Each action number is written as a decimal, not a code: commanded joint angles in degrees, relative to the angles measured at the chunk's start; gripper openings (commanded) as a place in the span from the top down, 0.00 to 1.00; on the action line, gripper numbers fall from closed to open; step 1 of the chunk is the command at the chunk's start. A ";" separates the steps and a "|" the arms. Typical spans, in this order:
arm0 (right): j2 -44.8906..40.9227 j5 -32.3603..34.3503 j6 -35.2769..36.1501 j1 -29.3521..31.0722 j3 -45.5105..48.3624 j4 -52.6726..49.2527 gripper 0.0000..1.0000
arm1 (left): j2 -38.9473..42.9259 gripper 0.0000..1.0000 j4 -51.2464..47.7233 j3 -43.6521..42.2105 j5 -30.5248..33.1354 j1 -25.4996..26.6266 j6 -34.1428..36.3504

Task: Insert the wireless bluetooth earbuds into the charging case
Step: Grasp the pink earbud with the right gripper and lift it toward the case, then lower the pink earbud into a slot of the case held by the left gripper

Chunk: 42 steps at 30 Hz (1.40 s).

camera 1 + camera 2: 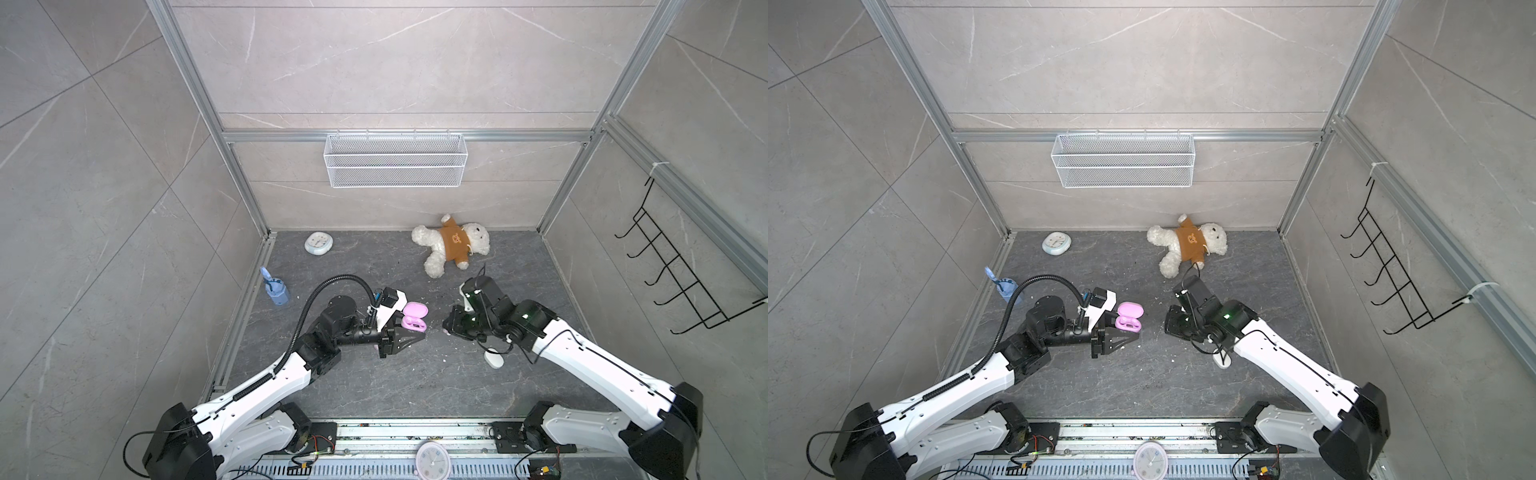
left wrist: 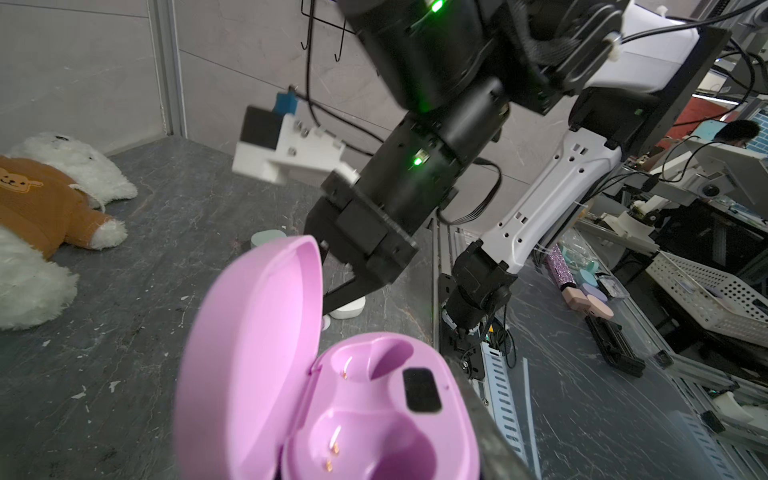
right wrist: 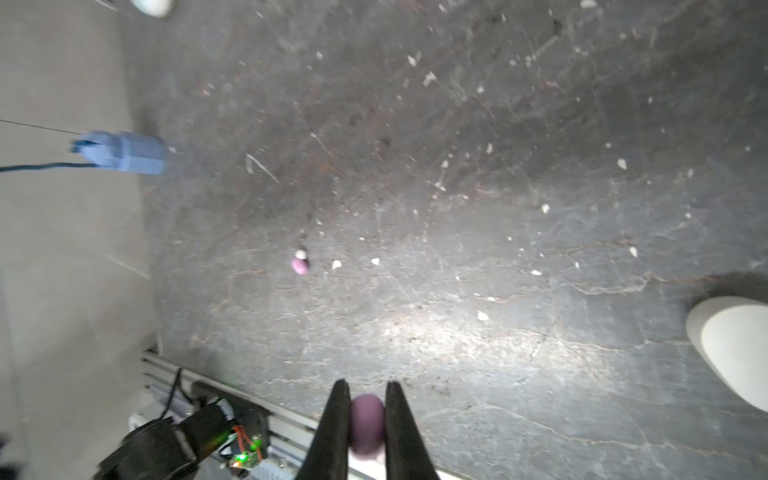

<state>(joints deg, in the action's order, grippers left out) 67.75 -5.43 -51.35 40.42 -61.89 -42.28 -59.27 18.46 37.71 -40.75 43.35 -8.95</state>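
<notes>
1. The dark grey stone tabletop (image 1: 374,386) is strewn with pale crumbs and carries everything below.
2. A white teddy bear (image 1: 451,245) in a brown jumper lies sprawled well beyond the right tool (image 3: 367,386), close to the rear wall.
3. The left tool (image 1: 419,336) is closed on the pink charging case (image 2: 266,353), gripping its base. In the left wrist view one dark finger (image 2: 494,432) presses against the side of the base, and the other is hidden.
4. The right tool stands apart from the left tool, facing it across a strip of tabletop, and points downward. Its fingers are clamped on a pink earbud (image 3: 365,424).
5. The charging case sits in the left tool with its lid swung up. Both wells face upward and show gold contact pins, with a small black window beside them.
6. A closed white oval case (image 1: 493,358) rests on the tabletop nearer the front edge than the right tool, beside its forearm.
7. The pink earbud is squeezed between the right tool's fingers, just behind their tips, and looks blurred.
8. A second pink earbud (image 3: 300,266) with a white tip lies on the tabletop ahead of the right tool's tips, well apart from them.
</notes>
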 commanded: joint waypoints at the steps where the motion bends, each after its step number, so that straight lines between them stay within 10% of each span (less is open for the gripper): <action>1: -3.48 -3.00 1.41 -0.65 -3.81 -1.78 0.89 | -1.00 0.75 7.75 1.65 -2.91 -0.73 -1.75; 18: -7.08 -18.92 5.17 0.14 -17.85 3.94 0.94 | -6.40 0.76 15.21 6.89 -11.51 -2.75 -3.46; 42: -3.12 -18.47 6.43 4.48 -18.97 7.84 0.93 | -6.93 0.77 22.57 8.76 -14.78 -1.87 -8.42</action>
<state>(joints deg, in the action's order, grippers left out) 63.79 -23.64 -45.58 44.51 -80.90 -35.92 -68.49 38.74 44.82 -54.57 41.28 -17.37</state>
